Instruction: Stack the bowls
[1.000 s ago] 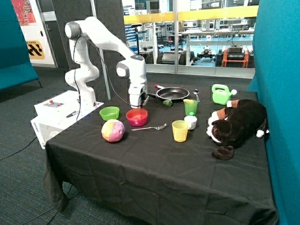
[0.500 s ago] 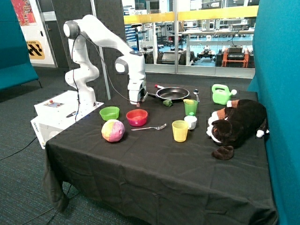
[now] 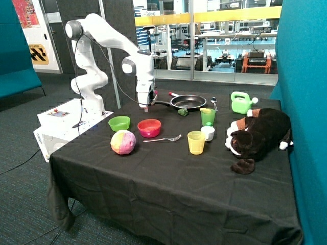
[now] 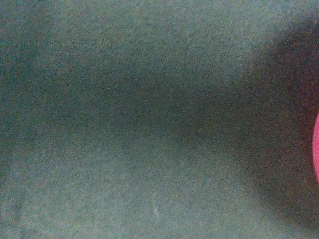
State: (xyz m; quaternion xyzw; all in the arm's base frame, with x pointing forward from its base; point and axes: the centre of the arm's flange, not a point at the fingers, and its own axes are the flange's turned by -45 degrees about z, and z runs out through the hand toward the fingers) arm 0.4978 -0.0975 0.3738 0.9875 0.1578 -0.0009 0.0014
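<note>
The lime green bowl and the orange-red bowl stand side by side on the black cloth, a small gap between them. No purple bowl shows in either view. My gripper hangs above the table, behind the two bowls, nearer the orange-red one, beside the frying pan's handle. It touches neither bowl. In the wrist view I see only dark cloth and a pink-red sliver of the orange-red bowl's rim at the picture's edge.
A pink and yellow ball lies in front of the bowls, a fork beside the red bowl. A black frying pan, yellow cup, green cup, watering can and plush animal stand further along.
My gripper has risen from just behind the orange-red bowl's rim and moved back and toward the green bowl's side. The bowls have not moved.
</note>
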